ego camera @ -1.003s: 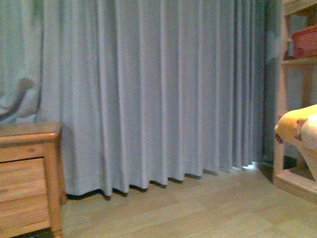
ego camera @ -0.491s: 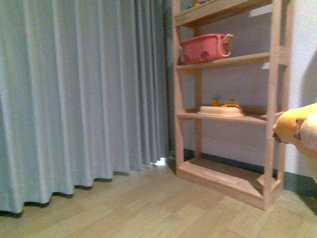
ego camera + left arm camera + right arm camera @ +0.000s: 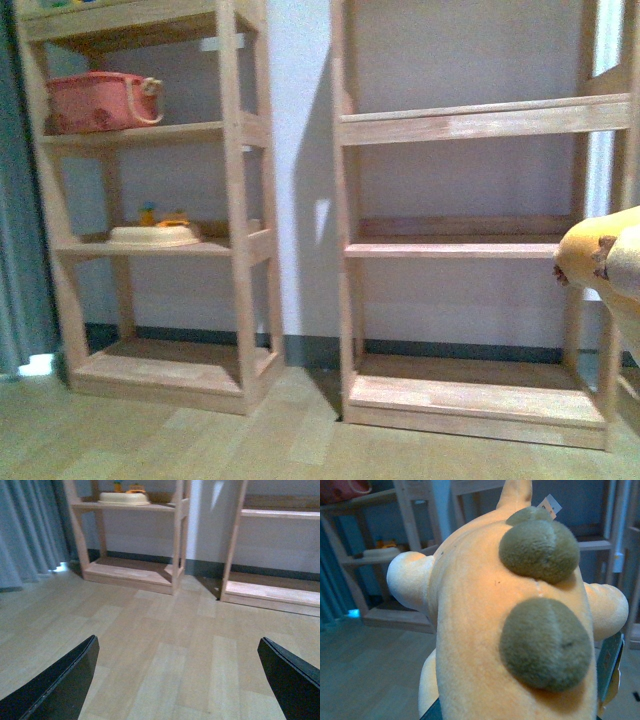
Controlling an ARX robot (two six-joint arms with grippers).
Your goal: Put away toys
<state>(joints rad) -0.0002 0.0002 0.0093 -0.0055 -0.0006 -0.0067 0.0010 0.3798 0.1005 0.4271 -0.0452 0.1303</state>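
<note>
The right claw, hidden beneath the plush toy [image 3: 520,630], carries it off the floor. The toy's long axis points away from the claw toward the right shelf unit [image 3: 460,245]. The left claw [image 3: 176,640] gapes wide, holding nothing. The front view alone shows the toy level with the middle board; the right wrist view shows its olive green spots.

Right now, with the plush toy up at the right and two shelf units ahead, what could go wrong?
1. The plush toy fills the right wrist view, so that camera may not guide the placement.
2. In the front view it sits at the right edge, over the right upright of the empty shelf unit; swinging in could snag there.
3. The left pincer hangs open over the floor, probably too low to catch a drop.
</note>
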